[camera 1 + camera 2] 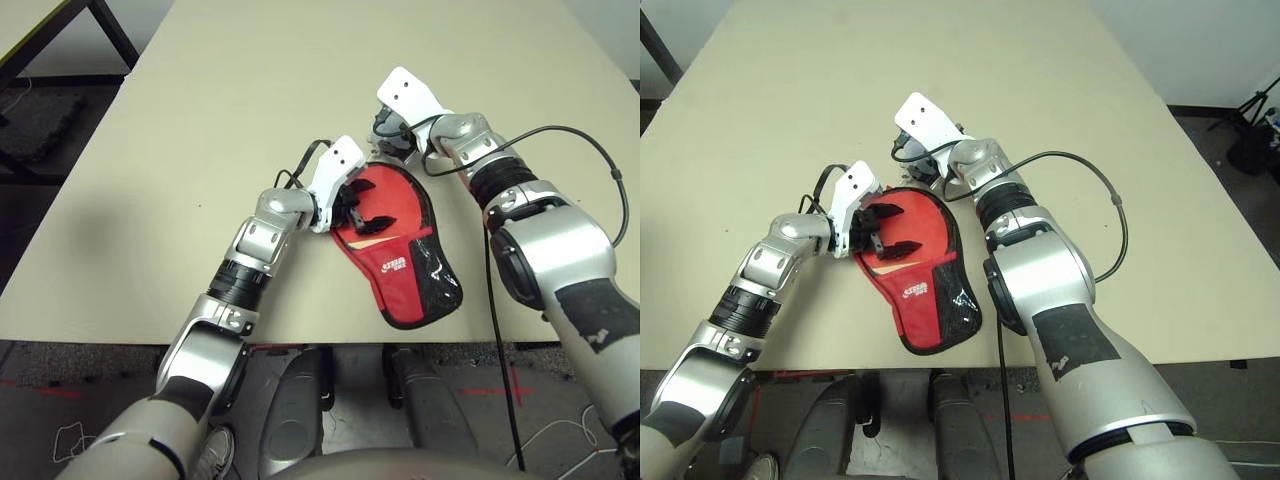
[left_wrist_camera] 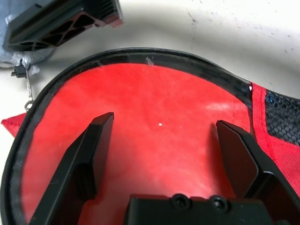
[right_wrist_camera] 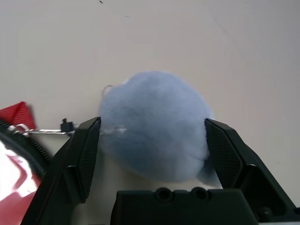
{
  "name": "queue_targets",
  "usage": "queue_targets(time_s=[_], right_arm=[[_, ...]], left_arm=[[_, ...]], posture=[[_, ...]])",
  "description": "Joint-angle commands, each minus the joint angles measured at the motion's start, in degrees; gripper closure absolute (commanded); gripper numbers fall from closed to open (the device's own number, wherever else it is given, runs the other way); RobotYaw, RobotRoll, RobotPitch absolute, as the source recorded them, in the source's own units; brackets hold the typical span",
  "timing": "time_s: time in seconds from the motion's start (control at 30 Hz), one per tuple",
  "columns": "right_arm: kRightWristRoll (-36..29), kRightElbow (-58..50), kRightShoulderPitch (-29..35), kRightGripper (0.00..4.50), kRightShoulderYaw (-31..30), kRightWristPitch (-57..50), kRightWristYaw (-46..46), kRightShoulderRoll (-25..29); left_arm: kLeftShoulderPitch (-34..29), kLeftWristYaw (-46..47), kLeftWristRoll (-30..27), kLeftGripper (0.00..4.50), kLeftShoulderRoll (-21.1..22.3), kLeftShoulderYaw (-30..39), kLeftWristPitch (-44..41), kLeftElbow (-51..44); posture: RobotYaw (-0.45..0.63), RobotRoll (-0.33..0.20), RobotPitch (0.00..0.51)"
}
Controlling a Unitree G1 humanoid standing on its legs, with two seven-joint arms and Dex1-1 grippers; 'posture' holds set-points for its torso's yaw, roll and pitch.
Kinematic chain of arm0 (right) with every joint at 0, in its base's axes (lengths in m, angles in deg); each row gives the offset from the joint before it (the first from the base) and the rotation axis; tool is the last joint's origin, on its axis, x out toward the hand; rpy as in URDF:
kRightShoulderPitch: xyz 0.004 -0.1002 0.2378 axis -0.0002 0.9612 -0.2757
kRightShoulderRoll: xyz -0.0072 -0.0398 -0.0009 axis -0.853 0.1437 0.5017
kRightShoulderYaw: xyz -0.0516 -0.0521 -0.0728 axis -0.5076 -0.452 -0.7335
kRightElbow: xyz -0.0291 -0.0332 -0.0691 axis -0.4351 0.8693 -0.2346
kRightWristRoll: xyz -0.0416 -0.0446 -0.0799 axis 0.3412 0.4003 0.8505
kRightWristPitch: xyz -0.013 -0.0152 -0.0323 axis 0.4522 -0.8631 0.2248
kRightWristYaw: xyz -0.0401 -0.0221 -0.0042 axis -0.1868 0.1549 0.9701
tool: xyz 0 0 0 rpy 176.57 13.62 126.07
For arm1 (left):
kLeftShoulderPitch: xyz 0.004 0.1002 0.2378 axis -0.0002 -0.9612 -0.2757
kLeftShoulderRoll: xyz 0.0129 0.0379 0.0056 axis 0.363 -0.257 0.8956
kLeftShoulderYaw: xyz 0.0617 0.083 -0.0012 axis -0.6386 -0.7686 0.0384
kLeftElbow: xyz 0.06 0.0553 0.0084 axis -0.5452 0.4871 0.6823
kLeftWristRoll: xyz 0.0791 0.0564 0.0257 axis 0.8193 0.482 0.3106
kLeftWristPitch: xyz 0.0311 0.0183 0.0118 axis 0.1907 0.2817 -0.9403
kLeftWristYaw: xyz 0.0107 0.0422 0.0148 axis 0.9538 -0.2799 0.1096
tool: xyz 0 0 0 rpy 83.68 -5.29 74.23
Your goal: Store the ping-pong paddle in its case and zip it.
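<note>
**Pom-pom first, zip second**

Red rubber shows where the soft paddle-shaped fabric case (image 1: 400, 255) lies open near the front edge of the pale matte table (image 1: 200, 120), right of its middle. The round red-faced ping-pong paddle (image 2: 150, 154) sits inside it, ringed by the black zipper edge, while the case's narrow mesh-and-clear-plastic end points toward the front edge. The handle seems tucked under the red flap with the white logo, though I cannot see it clearly.

The left gripper (image 1: 362, 215) hovers over the paddle face with its jaws wide, holding nothing. The right gripper (image 3: 152, 150) stands just past the case's far rim, jaws equally wide, straddling the fluffy pale blue pom-pom (image 3: 154, 124) without squeezing it — a thin metal chain (image 3: 44, 131) links the pom-pom to the zipper pull.

By my judgement the paddle is stored and zipping remains. To do it well, close the right jaws low on the pom-pom, near the chain, since plush compresses and slips. Press the left gripper on the slick rubber to pin the limp fabric, then draw the pull steadily along the curved teeth.
</note>
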Motion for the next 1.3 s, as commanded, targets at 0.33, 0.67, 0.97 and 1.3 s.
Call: queue_targets(time_s=[0.33,0.67,0.97,1.3], right_arm=[[3.3,2.1,1.5,1.12,-0.1,-1.2,1.6,1.4],[2.4,1.7,1.5,3.87,1.6,-2.6,2.9,4.1],[0.5,0.7,3.7,4.28,4.1,-4.6,2.9,6.1],[-0.8,-0.3,6.9,4.29,5.8,-5.1,3.7,9.4]], left_arm=[[-3.6,1.4,-0.6,0.0,0.1,-3.6,-5.2,-3.1],[0.9,6.9,3.0,0.0,-1.1,-4.7,-2.5,7.0],[7.3,13.6,6.2,0.0,-2.2,-5.2,0.4,22.1],[10.6,14.7,6.4,0.0,-2.1,-4.8,2.5,28.0]], posture=[[0.09,0.0,0.326],[0.06,0.0,0.272],[0.04,0.0,0.195],[-0.01,0.0,0.146]])
